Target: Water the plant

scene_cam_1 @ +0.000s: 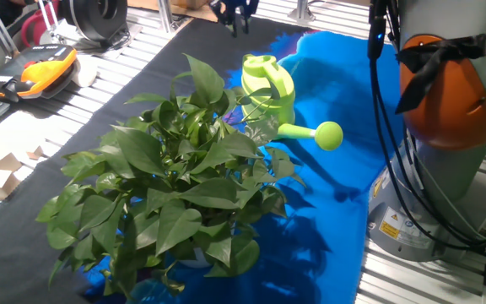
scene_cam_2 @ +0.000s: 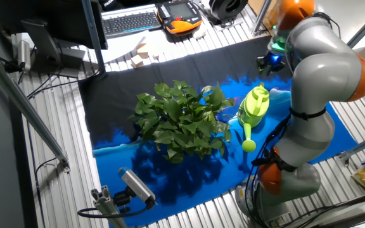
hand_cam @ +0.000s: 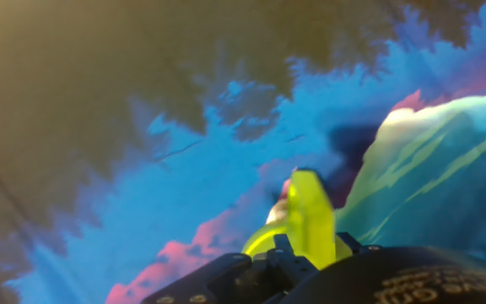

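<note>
Now, your notes:
Plant [scene_cam_1: 171,181]: mid-table, just beside watering can [scene_cam_1: 270,89].
Can handling: looks light, stiff, slick plastic; take its top handle.
Gripper [scene_cam_2: 270,61]: raised behind can; fingers are partly apart.

On the desk [scene_cam_1: 327,245], the plant [scene_cam_1: 171,181] fills the frame's centre; the watering can [scene_cam_1: 270,89] stands just upper right.

Blurred, colour-smeared hand view
</note>
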